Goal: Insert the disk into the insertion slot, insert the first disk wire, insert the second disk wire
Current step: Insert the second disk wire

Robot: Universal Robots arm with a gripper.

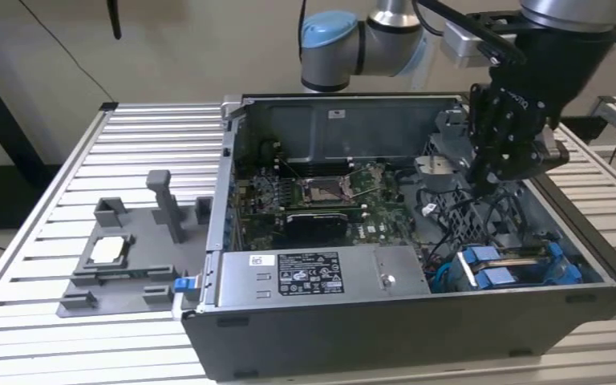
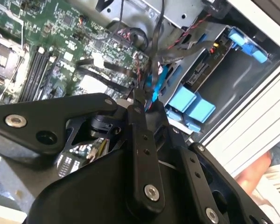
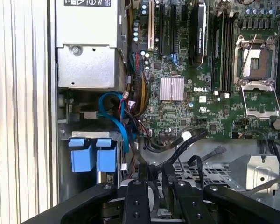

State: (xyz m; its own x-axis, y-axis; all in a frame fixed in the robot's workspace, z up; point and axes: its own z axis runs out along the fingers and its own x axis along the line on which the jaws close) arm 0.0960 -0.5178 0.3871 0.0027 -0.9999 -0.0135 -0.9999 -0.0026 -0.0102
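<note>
Green motherboard (image 3: pixel 200 107); bright blue clips (image 3: pixel 93 156) on grey insertion slot (image 2: pixel 233 88); silver ribbed table (image 1: pixel 126 144).

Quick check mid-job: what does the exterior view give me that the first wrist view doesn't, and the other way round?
Exterior view: the grey plastic fixture tray on the slatted metal table, at the exterior view's left of the open dark computer case, plus the arm's blue-capped joint.
First wrist view: a close look at the silver finned heat sink and the multicoloured wire bundle.
Both: the long grey labelled power-supply box, the square metal processor socket, and the blue plastic clips at the end of the grey metal insertion slot.
</note>
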